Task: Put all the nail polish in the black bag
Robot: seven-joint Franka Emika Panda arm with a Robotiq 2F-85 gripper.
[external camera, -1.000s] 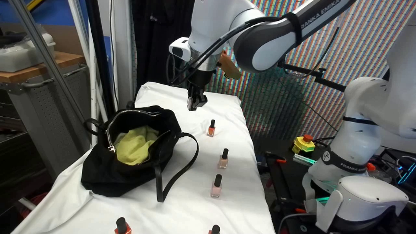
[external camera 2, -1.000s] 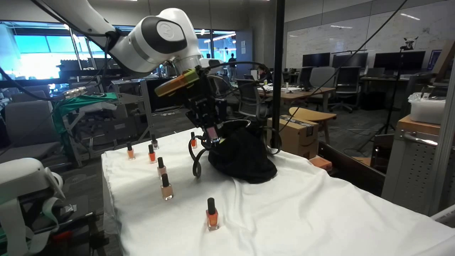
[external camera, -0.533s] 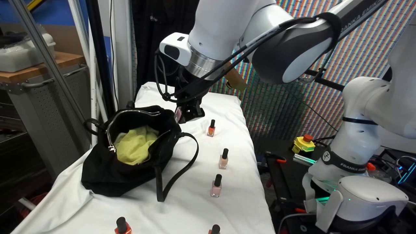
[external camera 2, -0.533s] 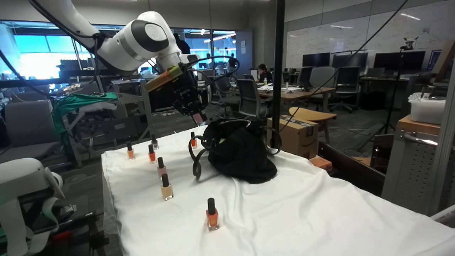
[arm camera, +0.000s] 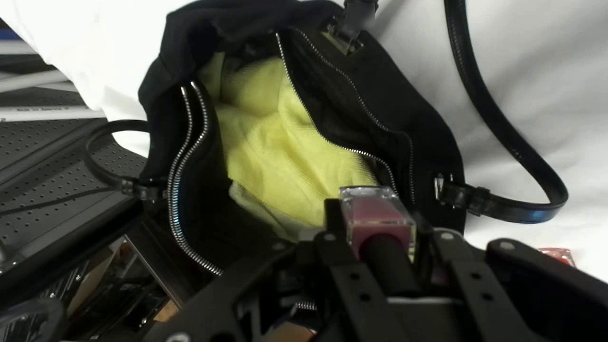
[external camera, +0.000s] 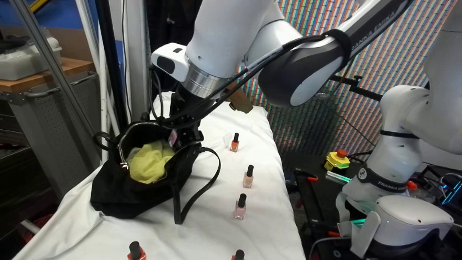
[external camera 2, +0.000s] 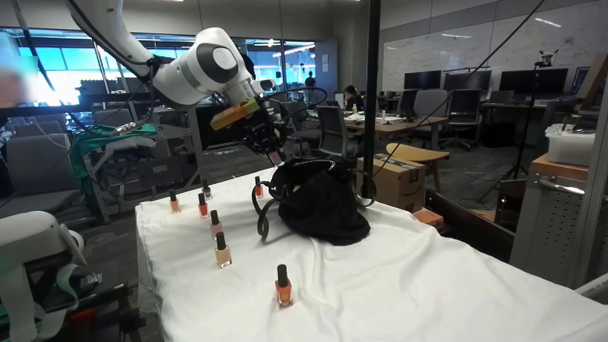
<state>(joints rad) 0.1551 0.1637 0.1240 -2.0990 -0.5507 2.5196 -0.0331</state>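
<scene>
Fingers (arm camera: 354, 285) clamped on a small pink glass nail polish bottle with a black cap (arm camera: 380, 225), parted only by its width. It's off the counter, tilted, cap toward the wrist, base pointing down. Position: at the rim of the soft black fabric handbag with thin looped straps (external camera 2: 327, 213); can't tell if it's over the opening or just short. Bag sits on the counter draped in white cloth (external camera 2: 418, 285), mouth open, silver zip teeth along the opening, bunched yellow-green fabric (arm camera: 280, 137) inside.

Seven more on the cloth in an exterior view, all upright, dark caps, outside the bag: orange bottle (external camera 2: 284, 290) nearest in frame; peach-beige bottle (external camera 2: 222, 252) with pale pink bottle (external camera 2: 216, 225) just behind it; red-orange bottle (external camera 2: 203, 208) further back; light orange bottle (external camera 2: 175, 204) toward the counter's edge; dark-looking bottle (external camera 2: 206, 191) at the back, body colour too small to read; red bottle (external camera 2: 259, 189) beyond the bag's strap.

White robot arm (external camera: 223, 43) reaches in above the counter. Yellow box with a red button (external camera: 335, 163) near the robot's base. Brown cardboard box (external camera 2: 396, 183) beyond the bag.
</scene>
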